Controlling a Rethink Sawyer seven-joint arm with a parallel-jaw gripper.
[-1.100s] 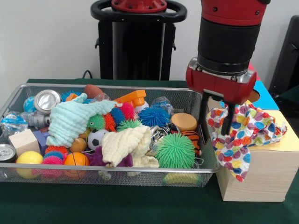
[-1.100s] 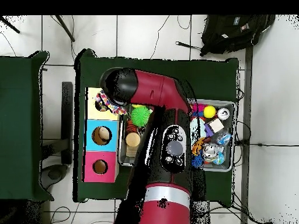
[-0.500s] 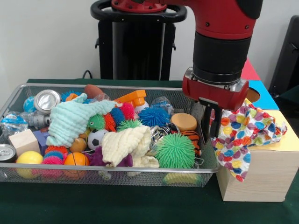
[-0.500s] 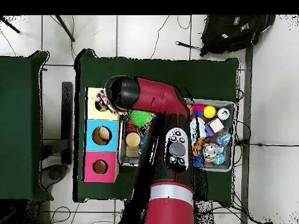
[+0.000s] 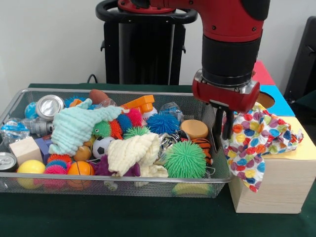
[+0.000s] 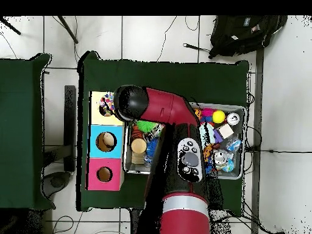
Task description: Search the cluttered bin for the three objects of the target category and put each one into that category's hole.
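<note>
On the yellow top of the wooden box (image 5: 269, 185), at its edge nearest the wire bin (image 5: 29, 183), lies the spotted cloth (image 5: 256, 140), draped over the corner. Soft, light and floppy, it probably wants a pinch at a bunched fold. White with bright dots. The gripper (image 5: 222, 133) hangs just beside it, fingers slightly parted, empty.

red arm (image 5: 232, 17) with glossy shell, wide black cylindrical wrist band, red flange below it edged by a silver ring. gripper (image 5: 223, 129) with two thin black fingers (image 5: 217, 132). from overhead: red link, black rounded joint cap, grey oval panel with buttons.
</note>
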